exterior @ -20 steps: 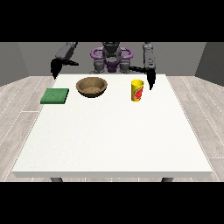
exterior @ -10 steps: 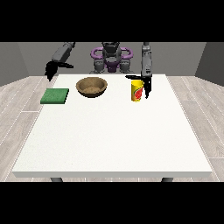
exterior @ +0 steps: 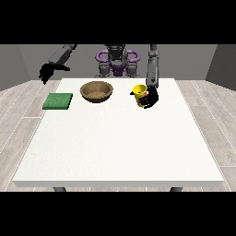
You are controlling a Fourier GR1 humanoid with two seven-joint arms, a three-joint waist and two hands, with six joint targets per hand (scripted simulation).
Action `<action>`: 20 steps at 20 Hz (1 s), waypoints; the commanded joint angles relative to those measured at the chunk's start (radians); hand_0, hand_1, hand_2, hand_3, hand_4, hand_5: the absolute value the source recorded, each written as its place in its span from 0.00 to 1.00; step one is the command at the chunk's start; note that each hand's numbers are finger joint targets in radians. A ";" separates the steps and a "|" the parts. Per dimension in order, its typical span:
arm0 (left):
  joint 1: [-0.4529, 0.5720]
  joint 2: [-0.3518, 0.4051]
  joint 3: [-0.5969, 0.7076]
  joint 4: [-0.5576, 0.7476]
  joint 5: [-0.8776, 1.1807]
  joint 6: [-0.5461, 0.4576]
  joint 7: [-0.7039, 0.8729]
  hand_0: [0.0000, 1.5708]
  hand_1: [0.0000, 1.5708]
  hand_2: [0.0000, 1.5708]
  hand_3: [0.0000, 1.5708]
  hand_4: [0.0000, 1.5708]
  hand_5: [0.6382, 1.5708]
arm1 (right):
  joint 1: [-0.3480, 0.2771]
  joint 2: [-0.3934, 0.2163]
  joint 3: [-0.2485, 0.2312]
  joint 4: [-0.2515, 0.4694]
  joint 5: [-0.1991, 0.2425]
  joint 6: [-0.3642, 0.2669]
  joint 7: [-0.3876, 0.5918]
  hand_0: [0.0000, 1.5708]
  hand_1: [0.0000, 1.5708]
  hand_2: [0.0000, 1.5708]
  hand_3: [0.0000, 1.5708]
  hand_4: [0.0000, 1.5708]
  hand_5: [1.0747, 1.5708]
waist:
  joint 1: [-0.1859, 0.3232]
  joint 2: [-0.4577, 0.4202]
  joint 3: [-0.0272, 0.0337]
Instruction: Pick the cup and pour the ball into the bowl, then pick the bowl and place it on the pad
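My hand (exterior: 150, 97) at frame right has just closed in on the cup (exterior: 139, 95), fingers wrapping it; lift and pour into the bowl (exterior: 96, 91) come next.

Soft, even light is falling from overhead, keeping the white tabletop (exterior: 120, 138) bright without any glare or burnt-out patches. Shadows are showing only faintly: a thin dark rim is sitting under the bowl (exterior: 96, 91) and along the near edge of the green pad (exterior: 58, 101) (both close and short, hinting at a high light source). The grey walls behind are looking dimmer than the floor. The black hand at the view's right (exterior: 150, 98) is reading as a flat dark shape, its surface detail swallowed. Straight edges are staying straight out to the corners.
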 commanded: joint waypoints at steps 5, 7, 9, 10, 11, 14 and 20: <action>-0.053 -0.033 -0.057 0.036 -0.102 0.151 0.062 0.86 0.86 1.00 1.00 0.58 0.94 | -0.063 -0.149 -0.113 0.164 -0.067 0.096 -0.015 0.00 0.00 0.00 0.00 0.00 0.97 | 0.031 -0.011 -0.0021; -0.039 -0.062 -0.158 -0.007 -0.198 0.182 0.208 0.85 0.85 1.00 1.00 0.62 0.96 | -0.004 -0.096 -0.082 0.248 -0.018 0.060 -0.020 0.00 0.00 0.00 0.00 0.00 0.97 | 0.069 -0.155 -0.0006; -0.027 -0.027 -0.190 -0.004 -0.251 0.182 0.252 0.87 0.87 1.00 1.00 0.65 0.96 | 0.009 -0.139 -0.092 0.264 -0.030 0.087 0.032 0.00 0.00 0.04 0.00 0.00 0.97 | 0.094 -0.228 -0.0007; -0.047 -0.016 -0.208 -0.008 -0.278 0.180 0.288 0.87 0.87 1.00 1.00 0.65 0.96 | -0.011 -0.132 -0.112 0.284 -0.045 0.056 0.049 0.00 0.00 0.00 0.00 0.00 0.97 | 0.114 -0.243 -0.0008; -0.062 -0.054 -0.248 -0.039 -0.312 0.197 0.343 0.88 0.88 1.00 1.00 0.65 0.96 | 0.008 -0.176 -0.125 0.344 -0.027 0.097 -0.007 0.00 0.00 0.05 0.00 0.00 0.98 | 0.137 -0.243 -0.0004; -0.062 -0.089 -0.349 -0.050 -0.415 0.176 0.456 0.89 0.89 1.00 1.00 0.69 1.00 | 0.019 -0.143 -0.128 0.392 -0.014 0.035 0.007 0.00 0.00 0.00 0.00 0.00 0.98 | 0.212 -0.328 -0.0004; -0.118 -0.112 -0.477 -0.016 -0.656 0.217 0.698 0.86 0.86 1.00 1.00 0.67 1.00 | 0.067 -0.151 -0.123 0.441 0.009 0.039 -0.017 0.00 0.00 0.00 0.00 0.00 0.98 | 0.222 -0.393 -0.0012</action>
